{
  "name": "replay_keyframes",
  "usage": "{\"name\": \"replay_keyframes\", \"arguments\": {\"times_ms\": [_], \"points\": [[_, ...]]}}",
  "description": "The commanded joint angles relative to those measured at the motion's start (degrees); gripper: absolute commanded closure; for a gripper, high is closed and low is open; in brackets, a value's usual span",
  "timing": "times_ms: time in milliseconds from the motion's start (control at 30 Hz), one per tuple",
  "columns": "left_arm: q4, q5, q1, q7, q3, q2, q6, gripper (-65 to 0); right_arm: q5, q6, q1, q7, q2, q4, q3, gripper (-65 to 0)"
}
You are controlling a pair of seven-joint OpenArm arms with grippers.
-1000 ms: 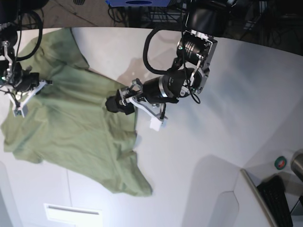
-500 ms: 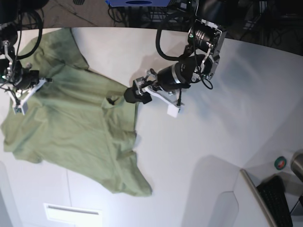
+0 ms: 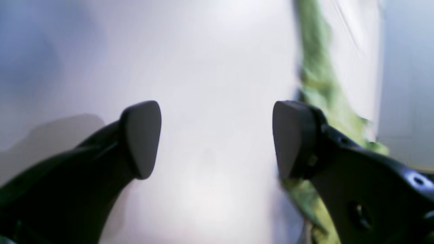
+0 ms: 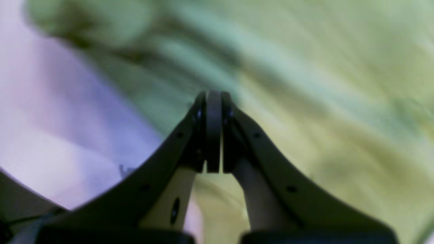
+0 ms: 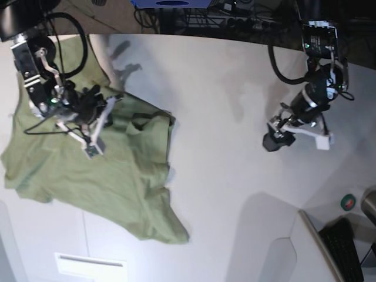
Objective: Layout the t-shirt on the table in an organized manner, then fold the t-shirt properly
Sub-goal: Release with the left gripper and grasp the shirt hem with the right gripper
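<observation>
The green t-shirt [image 5: 100,176] lies crumpled on the left part of the white table [image 5: 223,194], with a ruffled edge near the middle. My right gripper [image 5: 97,97] hovers over its upper part. In the right wrist view the right gripper [image 4: 213,98] is shut, with no cloth visible between its fingertips and blurred green t-shirt [image 4: 322,84] behind it. My left gripper [image 5: 270,143] is far to the right over bare table. In the left wrist view the left gripper [image 3: 217,139] is open and empty, with a strip of t-shirt [image 3: 318,84] past its right finger.
A dark keyboard [image 5: 346,247] and a small green-and-red round object [image 5: 348,202] sit on a raised panel at the lower right. A white slotted plate [image 5: 88,264] is set near the front edge. Cables and dark equipment [image 5: 176,14] lie beyond the far edge.
The left gripper, which was at the shirt's right edge, has swung far right over bare table. The right gripper has moved right, over the shirt's upper part, and the cloth there has not shifted.
</observation>
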Motion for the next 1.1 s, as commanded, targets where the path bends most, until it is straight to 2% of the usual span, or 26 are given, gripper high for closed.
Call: {"name": "replay_keyframes", "arguments": {"times_ms": [0, 67, 100, 167, 200, 300, 333, 367, 467, 567, 667, 800, 1000, 1067], "points": [[1.4, -0.99, 0.75, 0.08, -2.32, -1.2, -0.92, -48.4, -1.25, -0.08, 2.94, 1.49, 0.1, 0.54, -1.66, 0.0], [2.37, -0.99, 2.95, 1.76, -7.95, -2.43, -0.92, -46.1, -5.38, -0.08, 5.84, 0.87, -2.19, 0.1, -7.19, 0.0], [2.72, -1.08, 4.09, 2.55, -10.94, -2.78, -0.92, -42.5, -8.19, -0.08, 6.64, 0.17, -3.24, 0.1, -9.66, 0.0], [3.86, -1.08, 6.11, 3.78, -16.39, -3.04, -0.92, -31.4, -15.23, -0.08, 7.08, -0.98, -5.7, 0.36, -13.79, 0.0], [4.39, -1.08, 6.9, 4.04, -18.59, -3.04, -0.92, -25.3, -19.09, -0.08, 6.99, -1.33, -7.02, 0.36, -15.19, -2.3], [5.27, -1.08, 8.66, 5.01, -23.77, -3.04, -0.92, -3.8, -33.42, -0.08, 4.44, -1.42, -10.45, 0.1, -18.8, -26.0], [5.18, -1.08, 9.01, 5.01, -24.56, -3.04, -0.92, 0.0, -38.08, -0.08, 3.3, -1.24, -11.15, 0.1, -19.59, -32.0], [5.01, -1.08, 9.19, 4.92, -25.27, -3.04, -0.92, 0.0, -42.92, -0.08, 1.98, -1.15, -12.12, 0.1, -20.21, -35.7], [4.65, -0.99, 9.28, 4.92, -25.62, -2.95, -0.92, 0.0, -56.46, -0.08, -1.36, 2.1, -15.37, -1.66, -20.47, -35.6], [5.09, -0.99, 9.1, 4.92, -25.36, -2.69, -0.92, 0.0, -63.49, -0.17, -1.98, 6.06, -17.48, -6.15, -20.38, -35.6], [5.18, -0.99, 8.92, 4.92, -25.36, -2.52, -0.92, 0.0, -65.16, -0.26, -1.8, 7.2, -18.54, -8.69, -20.38, -35.6], [5.01, -0.99, 9.01, 4.92, -25.27, -2.52, -0.92, 0.0, -65.07, -4.74, -0.4, 7.2, -18.54, -9.31, -20.47, -35.6], [4.74, -0.99, 9.1, 4.92, -25.27, -2.52, -0.92, 0.0, -65.07, -5.44, 1.54, 7.2, -18.54, -11.33, -20.38, -35.3], [4.65, -0.99, 8.92, 4.92, -25.27, -2.52, -0.92, 0.0, -65.07, -5.44, 1.54, 7.2, -18.54, -11.42, -20.38, -32.3]]}}
